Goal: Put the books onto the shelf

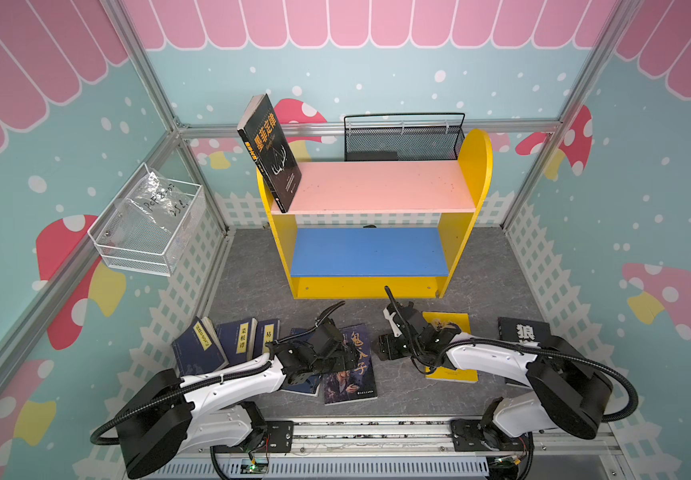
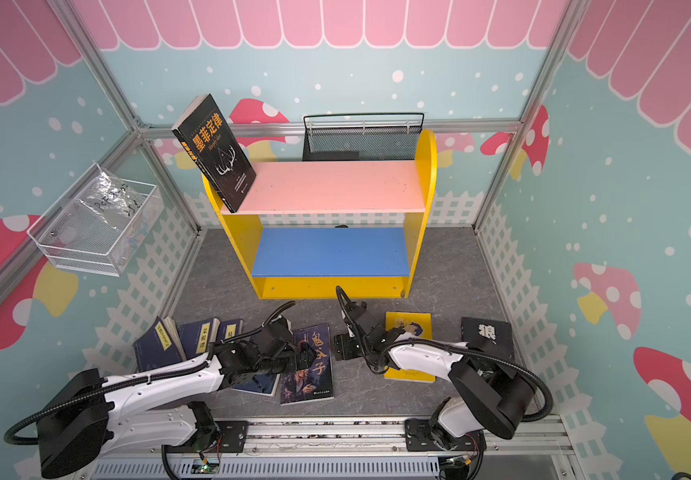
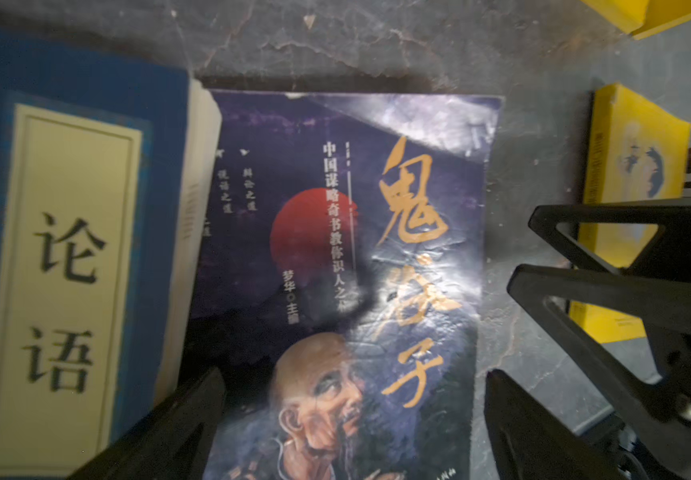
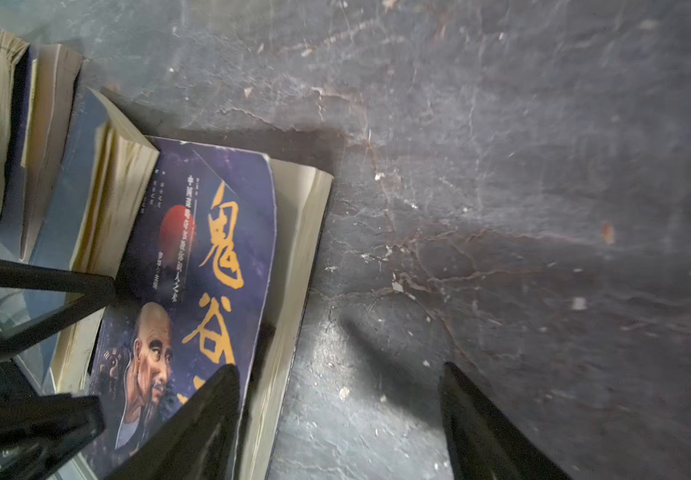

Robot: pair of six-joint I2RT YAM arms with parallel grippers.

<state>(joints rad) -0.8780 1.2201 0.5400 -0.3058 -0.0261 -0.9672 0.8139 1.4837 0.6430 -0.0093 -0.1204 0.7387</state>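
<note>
- Books [image 1: 198, 349] lie mostly on the floor [image 1: 481, 291], in a row at 6 o'clock of the shelf [image 1: 476, 166]. Only a black book [image 1: 271, 153] is up, leaning tilted at the 9 o'clock end of the pink board [image 1: 377, 187].
- Portrait book [image 1: 350, 388] looks like the one being worked on. It lies flat and face up in mid-row, its long axis running 12 to 6 o'clock in both top views. Its 9 o'clock edge is against a navy book [image 3: 73, 270].
- Left gripper [image 3: 354, 382] hangs over the cover with its fingers spread wide, holding nothing. In the left wrist view the cover fills the gap between them.
- Right gripper [image 4: 339, 370] sits low at the book's 3 o'clock side, pointing toward 9 o'clock. Its fingers are apart, not clamped. One tip is over the cover's edge and the other over bare floor, so the page edge lies between them.
- That page edge faces the right gripper, and the cover there curls back off the pages. A bite from 3 o'clock would probably meet loose pages, which is risky on a floppy paperback.
- Both arms are at this book. The left is nearer its middle, and the right is nearer an edge it can grip. I cannot tell whether any tip touches the book.
- The shelf stands at 12 o'clock of both grippers, so a lifted book would likely go up and forward, turned upright.
</note>
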